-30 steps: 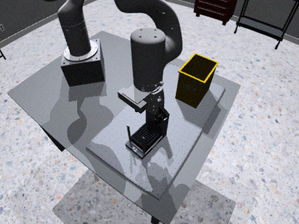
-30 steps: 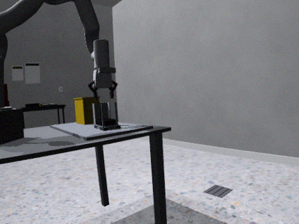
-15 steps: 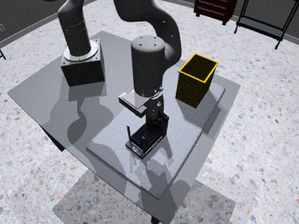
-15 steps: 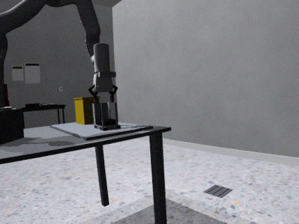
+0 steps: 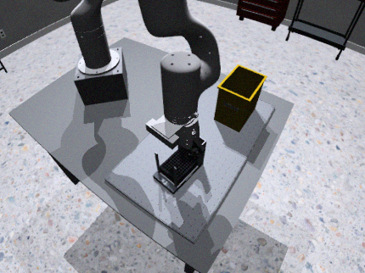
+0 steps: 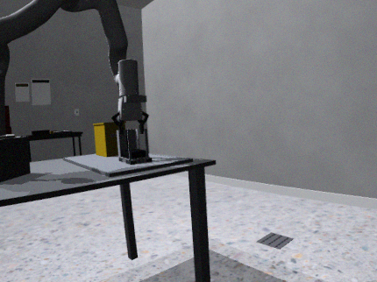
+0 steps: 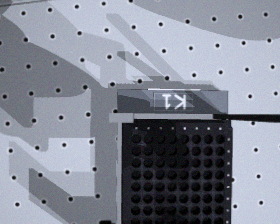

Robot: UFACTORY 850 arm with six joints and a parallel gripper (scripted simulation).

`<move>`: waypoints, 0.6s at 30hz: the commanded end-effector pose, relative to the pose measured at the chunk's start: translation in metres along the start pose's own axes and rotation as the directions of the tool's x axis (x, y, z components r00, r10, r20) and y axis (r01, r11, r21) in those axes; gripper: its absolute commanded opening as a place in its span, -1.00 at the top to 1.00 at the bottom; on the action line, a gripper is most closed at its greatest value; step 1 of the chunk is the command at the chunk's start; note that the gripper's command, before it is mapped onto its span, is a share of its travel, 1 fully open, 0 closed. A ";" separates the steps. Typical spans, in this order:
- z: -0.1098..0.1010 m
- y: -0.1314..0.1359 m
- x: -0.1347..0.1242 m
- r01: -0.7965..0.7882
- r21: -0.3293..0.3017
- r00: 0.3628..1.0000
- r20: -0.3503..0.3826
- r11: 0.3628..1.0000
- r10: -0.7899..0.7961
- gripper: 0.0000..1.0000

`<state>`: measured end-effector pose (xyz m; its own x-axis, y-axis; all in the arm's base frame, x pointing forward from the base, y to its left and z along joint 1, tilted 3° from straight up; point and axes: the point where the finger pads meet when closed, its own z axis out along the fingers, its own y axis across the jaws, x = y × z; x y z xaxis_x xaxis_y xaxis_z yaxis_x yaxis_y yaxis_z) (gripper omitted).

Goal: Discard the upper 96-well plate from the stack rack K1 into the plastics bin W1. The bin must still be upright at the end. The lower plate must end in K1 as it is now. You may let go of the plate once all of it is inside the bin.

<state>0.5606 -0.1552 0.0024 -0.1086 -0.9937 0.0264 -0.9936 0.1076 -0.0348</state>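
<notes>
Our dark gripper (image 6: pixel 130 129) hangs over the black stack rack K1 (image 5: pixel 158 164), fingers (image 6: pixel 144 120) spread wide, gripping nothing, above the black 96-well plate (image 7: pixel 176 170) in the rack.

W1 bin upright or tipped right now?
Upright. The yellow-rimmed plastics bin W1 stands on the breadboard with its open mouth facing up; in the exterior view its walls rise vertically behind the rack K1.
</notes>
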 end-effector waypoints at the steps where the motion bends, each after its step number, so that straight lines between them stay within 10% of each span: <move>1: 0.007 -0.001 0.000 0.000 0.002 1.000 0.000 1.000 0.000 -1.00; 18: 0.032 -0.001 0.000 0.000 0.002 1.000 0.000 1.000 0.000 -1.00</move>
<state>0.5614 -0.1560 -0.0242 -0.1086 -0.9937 0.0264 -0.9936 0.1076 -0.0348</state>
